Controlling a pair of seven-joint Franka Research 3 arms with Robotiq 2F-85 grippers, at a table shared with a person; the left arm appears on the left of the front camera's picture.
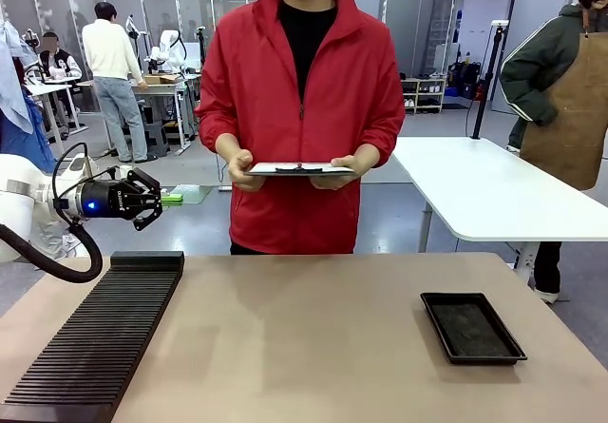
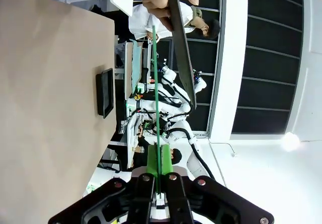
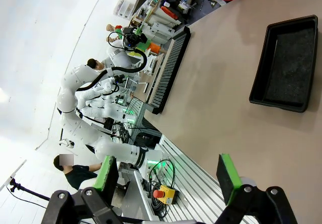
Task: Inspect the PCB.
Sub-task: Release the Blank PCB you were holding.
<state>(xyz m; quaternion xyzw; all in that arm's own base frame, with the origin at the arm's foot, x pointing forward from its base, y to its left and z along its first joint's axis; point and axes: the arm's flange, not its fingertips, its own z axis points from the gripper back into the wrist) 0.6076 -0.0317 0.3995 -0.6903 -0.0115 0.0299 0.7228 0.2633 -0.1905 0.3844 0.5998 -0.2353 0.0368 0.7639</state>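
Note:
My left gripper [image 1: 154, 201] hangs above the table's left side, level with the person's waist, and is shut on the PCB [image 1: 172, 198]. The thin green board sticks out flat toward the person. In the left wrist view the PCB [image 2: 155, 93] is seen edge-on as a thin green line rising from between the closed green pads of the left gripper [image 2: 159, 158]. Its far end reaches close to the dark clipboard [image 2: 182, 58] held in the person's hands. My right gripper [image 3: 167, 178] is open above the table, with nothing between its fingers.
A person in a red jacket stands at the far edge holding the clipboard [image 1: 299, 168] flat in both hands. A shallow black tray [image 1: 472, 326] lies at the right of the table. A long black slotted rack [image 1: 95, 347] runs along the left side.

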